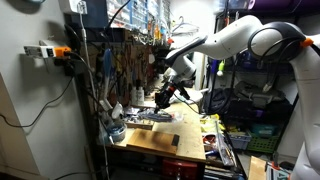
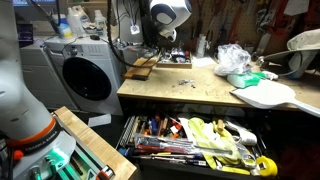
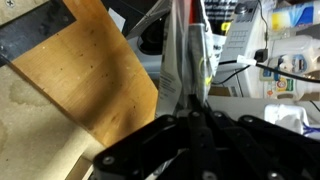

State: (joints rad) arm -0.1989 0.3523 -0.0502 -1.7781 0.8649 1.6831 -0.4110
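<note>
Grey-and-red, a long slender tool (image 3: 185, 60) is held tight in the closed pincer (image 3: 196, 118), its long axis lying crosswise to the fingers, above the pale wooden board (image 3: 90, 70) on the desk (image 2: 200, 98).

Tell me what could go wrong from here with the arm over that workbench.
The pincer seems to grip the long grey item only by one end, so it could slip and drop onto the wooden board. The wall behind the bench is crowded with hanging tools and cables; a wide move might snag them.
</note>
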